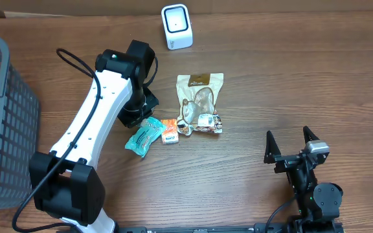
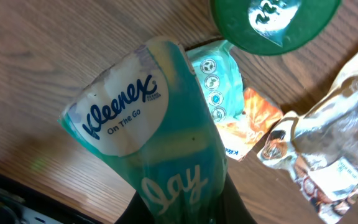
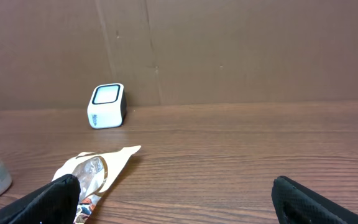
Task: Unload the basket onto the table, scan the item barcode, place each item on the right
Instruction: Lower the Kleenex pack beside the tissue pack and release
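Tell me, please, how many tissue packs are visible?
3: one teal pack in the left jaws, a paler teal pack behind it, an orange pack beside that; others may be hidden.

There's the tissue pack, teal with a white oval label and blue lettering; orange packet, green lid, white scanner with its black-framed window, grey mesh basket, brown wood-grain tabletop.

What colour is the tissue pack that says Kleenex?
The tissue pack is teal with a white label; clearest in left wrist view.
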Robot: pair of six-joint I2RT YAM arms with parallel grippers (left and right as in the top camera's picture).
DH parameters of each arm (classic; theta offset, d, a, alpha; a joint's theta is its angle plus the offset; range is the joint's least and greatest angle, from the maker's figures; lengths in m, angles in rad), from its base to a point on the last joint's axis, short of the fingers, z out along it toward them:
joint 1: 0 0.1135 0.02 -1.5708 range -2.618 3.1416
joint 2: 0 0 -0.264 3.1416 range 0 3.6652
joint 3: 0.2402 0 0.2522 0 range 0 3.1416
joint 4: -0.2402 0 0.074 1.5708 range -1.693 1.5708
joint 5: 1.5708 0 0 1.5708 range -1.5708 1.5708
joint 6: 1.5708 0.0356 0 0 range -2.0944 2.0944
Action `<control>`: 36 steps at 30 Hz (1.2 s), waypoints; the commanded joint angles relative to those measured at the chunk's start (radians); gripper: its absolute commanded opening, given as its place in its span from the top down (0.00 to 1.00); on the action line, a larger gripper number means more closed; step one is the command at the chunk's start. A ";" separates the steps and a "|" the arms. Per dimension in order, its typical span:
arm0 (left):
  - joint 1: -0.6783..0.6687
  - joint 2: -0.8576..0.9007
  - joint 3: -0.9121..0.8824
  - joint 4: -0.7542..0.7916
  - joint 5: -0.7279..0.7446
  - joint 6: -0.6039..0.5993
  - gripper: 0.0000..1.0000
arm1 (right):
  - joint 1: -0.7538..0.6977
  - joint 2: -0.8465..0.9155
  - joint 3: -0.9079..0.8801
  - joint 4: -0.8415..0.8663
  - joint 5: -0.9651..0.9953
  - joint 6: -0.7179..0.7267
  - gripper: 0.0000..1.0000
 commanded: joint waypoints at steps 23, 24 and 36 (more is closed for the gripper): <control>-0.006 -0.002 -0.161 0.056 -0.122 -0.434 0.96 | -0.003 -0.008 -0.010 0.005 -0.002 0.004 0.00; -0.006 -0.002 -0.171 0.070 -0.123 -0.425 0.96 | -0.003 -0.008 -0.010 0.005 -0.002 0.004 0.00; -0.006 -0.002 -0.240 0.207 -0.105 -0.290 0.96 | -0.003 -0.008 -0.010 0.005 -0.002 0.004 0.00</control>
